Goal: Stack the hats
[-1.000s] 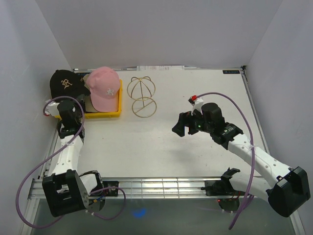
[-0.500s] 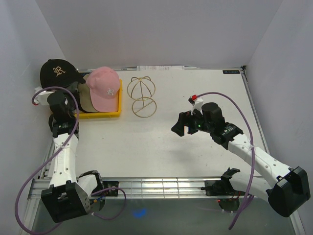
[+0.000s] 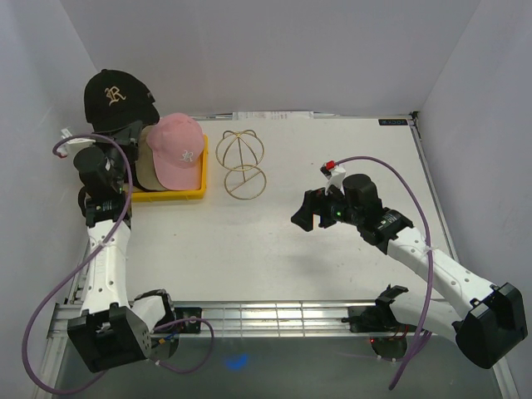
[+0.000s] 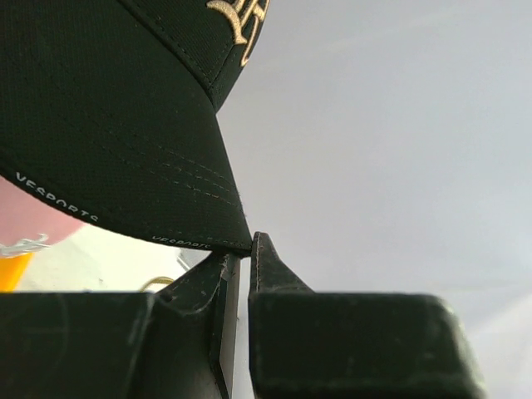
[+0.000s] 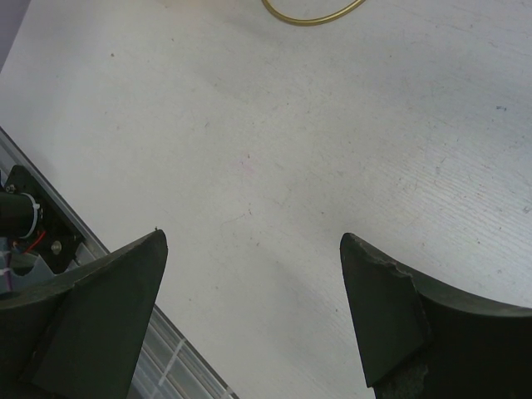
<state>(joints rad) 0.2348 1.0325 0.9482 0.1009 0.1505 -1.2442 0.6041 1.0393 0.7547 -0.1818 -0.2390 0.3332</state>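
Note:
My left gripper (image 3: 125,133) is shut on the brim of the black cap (image 3: 118,97), which bears a gold logo, and holds it raised at the far left, above the yellow tray. In the left wrist view the black brim (image 4: 125,150) is pinched between the fingertips (image 4: 264,258). The pink cap (image 3: 179,147) lies on a tan cap (image 3: 148,169) in the tray. A white cap is not in view. My right gripper (image 3: 306,214) hangs open and empty over the bare table right of centre; it also shows in the right wrist view (image 5: 249,241).
The yellow tray (image 3: 184,194) stands at the far left. The gold wire dome stand (image 3: 241,160) stands just right of it. White walls close the back and both sides. A metal rail runs along the near edge (image 3: 274,314).
My left gripper has lifted the black cap up out of the tray and carried it back, toward the wall. The right arm has not moved.

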